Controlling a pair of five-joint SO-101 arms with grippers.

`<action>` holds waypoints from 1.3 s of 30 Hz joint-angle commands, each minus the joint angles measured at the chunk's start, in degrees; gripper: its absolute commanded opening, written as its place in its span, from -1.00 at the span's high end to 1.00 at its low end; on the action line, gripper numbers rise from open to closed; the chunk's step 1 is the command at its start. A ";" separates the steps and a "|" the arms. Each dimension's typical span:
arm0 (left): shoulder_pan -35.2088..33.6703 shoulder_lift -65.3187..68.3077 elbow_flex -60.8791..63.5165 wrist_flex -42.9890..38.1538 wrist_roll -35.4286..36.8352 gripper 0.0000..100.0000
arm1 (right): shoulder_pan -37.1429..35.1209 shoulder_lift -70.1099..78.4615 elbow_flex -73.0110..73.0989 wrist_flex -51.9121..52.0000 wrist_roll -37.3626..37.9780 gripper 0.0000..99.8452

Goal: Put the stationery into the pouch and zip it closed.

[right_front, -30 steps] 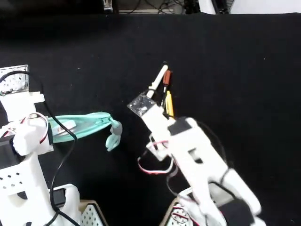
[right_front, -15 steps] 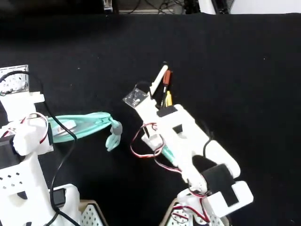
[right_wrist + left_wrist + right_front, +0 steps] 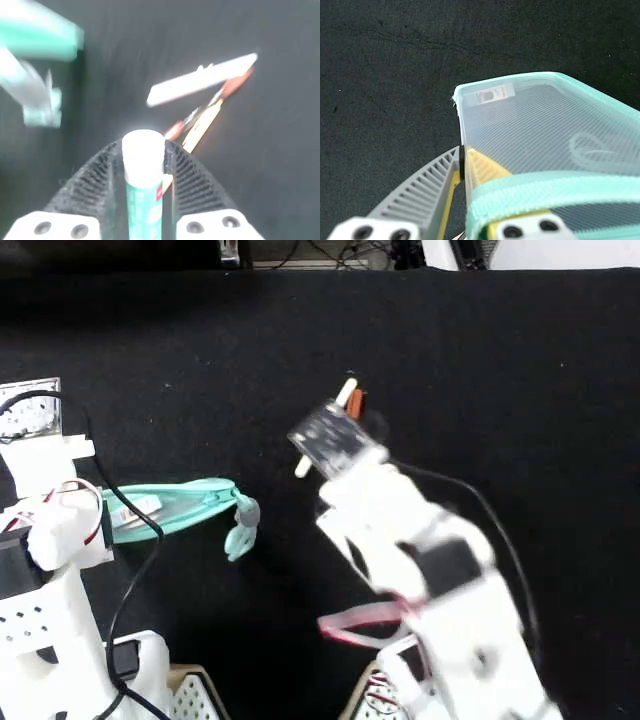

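Near left, the left end effector [image 3: 464, 160] pinches the mint pouch [image 3: 170, 508]. The right end effector [image 3: 144, 145] clamps a white-capped marker [image 3: 143, 200], not yet pouched. Farther off, pens [image 3: 352, 397] lie on the worktop [image 3: 520, 390]. Loading them and zipping remain.

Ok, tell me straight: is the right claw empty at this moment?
No, the right claw is shut on a white-capped stick with a green body, seen between its fingers in the right wrist view.

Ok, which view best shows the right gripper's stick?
Right wrist view: the white-capped green stick sits clamped in the right gripper. High view has it hidden under the right arm; left wrist view faces the pouch.
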 commanded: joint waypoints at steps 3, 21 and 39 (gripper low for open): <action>1.19 0.53 -1.54 0.44 -0.26 0.94 | -4.92 -15.34 -2.07 -9.76 -5.19 0.97; 1.19 0.53 -1.27 0.70 -0.18 0.94 | -34.64 -13.93 23.87 -72.62 -7.65 0.98; 0.84 0.53 -1.36 0.79 -0.18 0.94 | -34.90 8.48 17.36 -71.74 -7.74 0.97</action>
